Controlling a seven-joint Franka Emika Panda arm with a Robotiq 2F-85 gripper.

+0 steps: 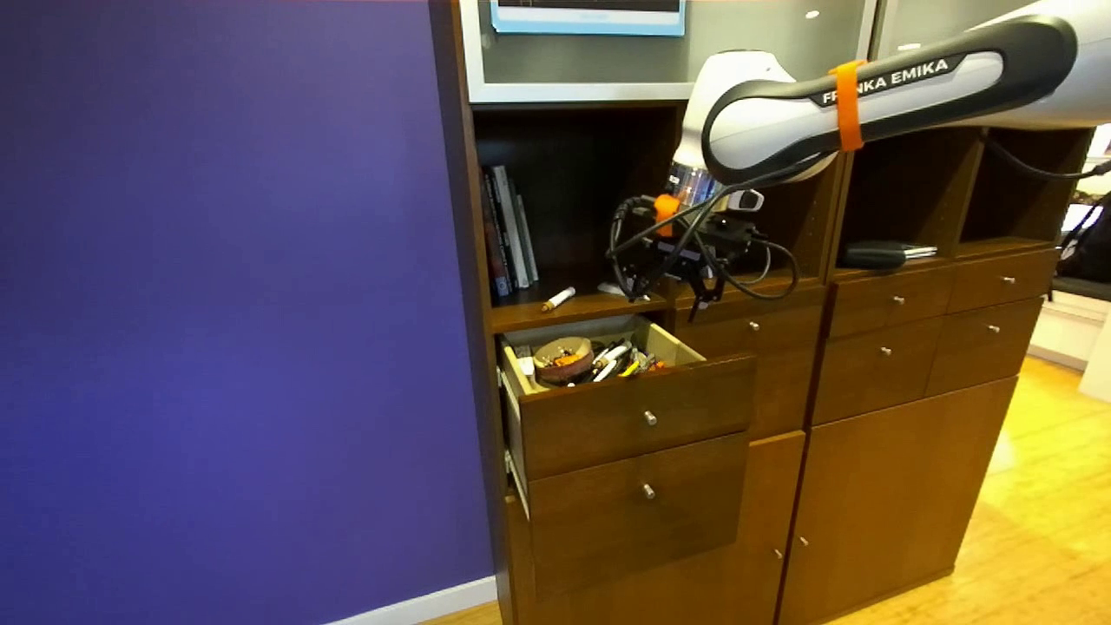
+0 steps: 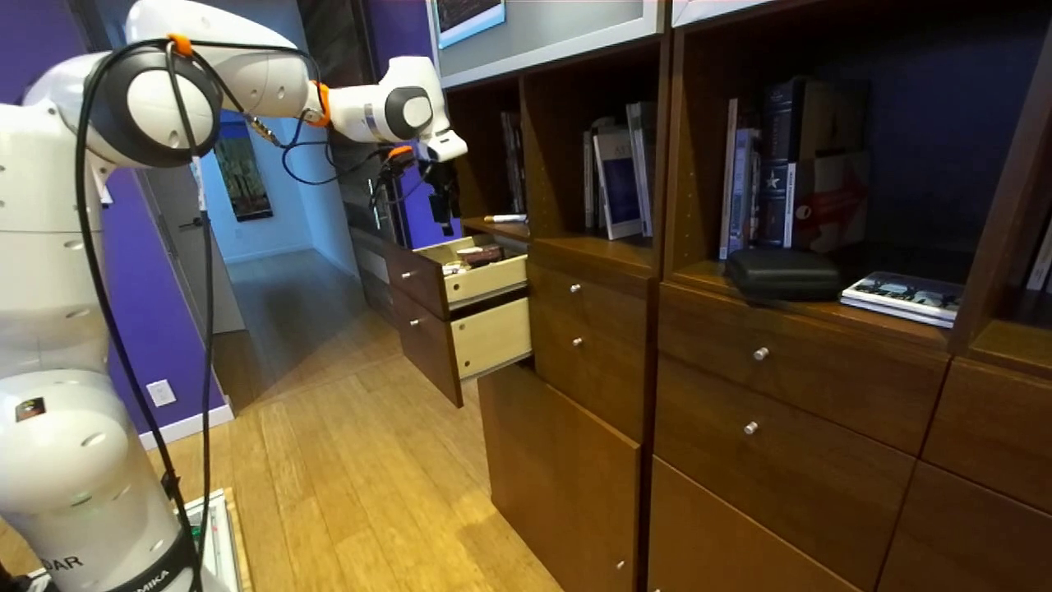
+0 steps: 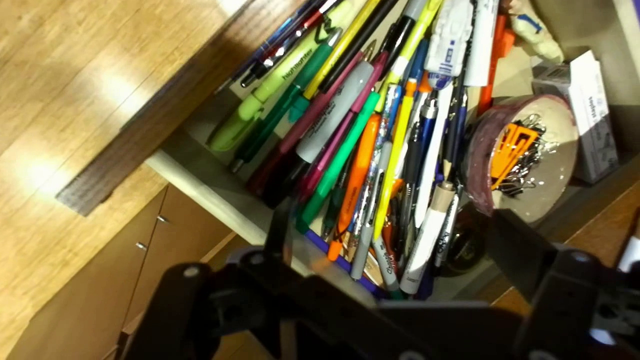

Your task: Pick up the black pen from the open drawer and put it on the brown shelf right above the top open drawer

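The open drawer (image 1: 599, 434) is pulled out and holds many pens and markers. It also shows in an exterior view (image 2: 486, 281) and the wrist view (image 3: 205, 202). A black pen (image 3: 357, 47) lies beside a yellow one; other dark pens lie around, so I cannot tell which is meant. The brown shelf (image 1: 577, 314) is just above the drawer, with its front edge also visible in an exterior view (image 2: 514, 231). My gripper (image 1: 667, 301) hangs above the drawer, also in an exterior view (image 2: 446, 228). Its fingers (image 3: 393, 222) are apart with nothing between them.
A white marker (image 1: 560, 299) and upright books (image 1: 512, 230) are on the shelf. A round bowl of clips (image 3: 525, 155) and a small box (image 3: 595, 120) sit in the drawer. A second drawer (image 1: 638, 516) stands out below. A purple wall (image 1: 243, 304) is beside the cabinet.
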